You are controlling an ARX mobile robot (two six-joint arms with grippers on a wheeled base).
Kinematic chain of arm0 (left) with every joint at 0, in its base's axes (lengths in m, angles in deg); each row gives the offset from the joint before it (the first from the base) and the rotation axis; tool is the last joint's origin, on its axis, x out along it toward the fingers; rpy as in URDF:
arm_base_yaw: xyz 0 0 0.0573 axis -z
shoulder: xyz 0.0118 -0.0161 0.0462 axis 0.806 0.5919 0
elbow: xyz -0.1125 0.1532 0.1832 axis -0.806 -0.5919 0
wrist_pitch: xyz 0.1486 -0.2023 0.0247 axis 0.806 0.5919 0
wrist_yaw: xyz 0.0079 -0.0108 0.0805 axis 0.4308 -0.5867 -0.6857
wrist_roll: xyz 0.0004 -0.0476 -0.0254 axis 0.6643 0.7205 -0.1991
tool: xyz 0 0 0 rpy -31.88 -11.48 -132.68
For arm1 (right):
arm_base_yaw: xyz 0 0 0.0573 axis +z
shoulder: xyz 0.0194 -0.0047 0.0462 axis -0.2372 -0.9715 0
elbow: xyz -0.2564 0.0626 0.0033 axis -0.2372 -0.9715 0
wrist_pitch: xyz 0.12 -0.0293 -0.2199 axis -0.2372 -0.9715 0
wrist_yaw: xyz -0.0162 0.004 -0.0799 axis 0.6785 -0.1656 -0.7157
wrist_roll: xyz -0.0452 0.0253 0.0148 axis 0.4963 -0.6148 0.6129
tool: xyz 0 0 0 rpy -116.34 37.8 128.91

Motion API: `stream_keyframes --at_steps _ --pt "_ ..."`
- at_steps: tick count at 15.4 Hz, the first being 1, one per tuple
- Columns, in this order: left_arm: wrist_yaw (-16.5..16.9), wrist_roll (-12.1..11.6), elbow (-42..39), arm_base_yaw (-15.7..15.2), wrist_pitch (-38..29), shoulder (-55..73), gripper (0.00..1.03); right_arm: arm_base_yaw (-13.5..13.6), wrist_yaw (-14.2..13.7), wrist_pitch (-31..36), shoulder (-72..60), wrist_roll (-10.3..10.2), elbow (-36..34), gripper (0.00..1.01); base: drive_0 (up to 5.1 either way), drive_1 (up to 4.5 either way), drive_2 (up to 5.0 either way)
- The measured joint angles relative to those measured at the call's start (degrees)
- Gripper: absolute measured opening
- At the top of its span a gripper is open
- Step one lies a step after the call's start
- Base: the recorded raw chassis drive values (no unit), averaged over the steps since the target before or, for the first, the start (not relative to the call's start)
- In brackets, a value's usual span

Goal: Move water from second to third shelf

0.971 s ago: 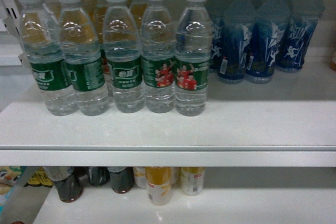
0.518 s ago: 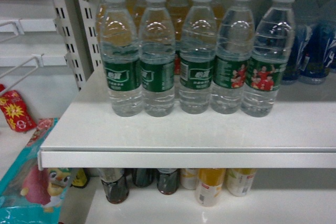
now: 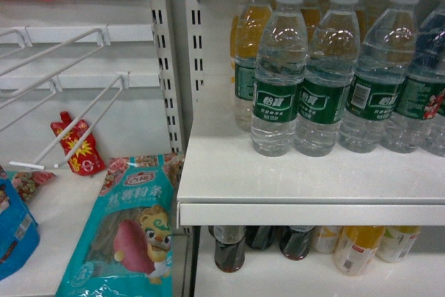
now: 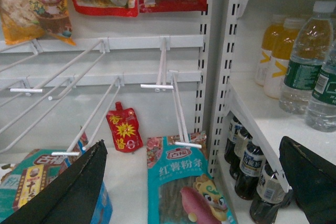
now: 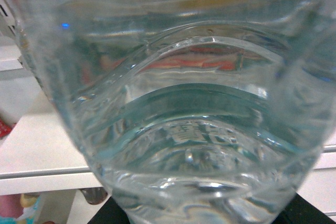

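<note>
The white shelf (image 3: 299, 179) carries a row of green-labelled water bottles (image 3: 279, 74) standing upright along its front, touching side by side, with orange drink bottles (image 3: 249, 39) behind them. To its left is a pegboard bay with bare white hooks (image 4: 163, 85); a teal snack bag (image 3: 132, 234) lies on the floor of that bay, with a small red pouch (image 3: 78, 145) beyond it. On the shelf below stand dark cola bottles (image 3: 229, 248) and pale yellow bottles (image 3: 354, 247).

The right wrist view is filled by a clear ribbed water bottle (image 5: 184, 103), pressed right up against the camera; the right jaws themselves are hidden behind it, so I cannot tell whether they have closed on it.

The left gripper (image 4: 199, 182) hangs with its jaws spread wide and nothing between them, facing the pegboard bay beside the shelf.
</note>
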Motion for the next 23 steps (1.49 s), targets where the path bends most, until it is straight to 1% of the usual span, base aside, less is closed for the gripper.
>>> stream_keyframes --at_steps 1,3,14,15,17,18,19,20,21,23 --pt "0.2 0.0 0.0 0.0 -0.3 0.0 0.98 0.0 0.1 0.0 0.0 0.0 0.0 0.39 -5.0 2.47 2.5" --pt "0.2 0.0 0.0 0.0 0.0 0.0 0.98 -0.1 -1.2 -0.4 0.0 0.0 0.0 0.39 -5.0 2.47 2.5" --pt "0.3 0.0 0.0 0.0 -0.2 0.0 0.98 0.0 -1.0 -0.4 0.0 0.0 0.0 0.39 -5.0 2.47 2.5" --pt "0.3 0.0 0.0 0.0 -0.2 0.0 0.98 0.0 -1.0 -0.4 0.0 0.0 0.0 0.39 0.0 0.00 0.0" --pt "0.2 0.0 0.0 0.0 -0.2 0.0 0.98 0.0 -3.0 6.7 -0.3 -1.3 -1.6 0.39 0.0 0.00 0.0" --pt "0.3 0.0 0.0 0.0 -0.2 0.0 0.98 -0.5 -2.9 7.8 -0.6 -1.5 -1.2 0.39 0.0 0.00 0.0" --pt "0.3 0.0 0.0 0.0 -0.2 0.0 0.98 -0.9 -1.9 8.3 -1.9 -1.8 -0.3 0.39 0.0 0.00 0.0" --pt "0.3 0.0 0.0 0.0 -0.2 0.0 0.98 -0.9 -0.9 10.4 -4.4 -2.0 0.8 0.39 0.0 0.00 0.0" --pt "0.3 0.0 0.0 0.0 -0.2 0.0 0.98 -0.8 1.0 12.5 -7.4 -2.3 2.1 0.39 0.0 0.00 0.0" --pt "0.3 0.0 0.0 0.0 -0.2 0.0 0.98 0.9 3.8 20.2 -14.6 -2.1 3.3 0.39 0.0 0.00 0.0"
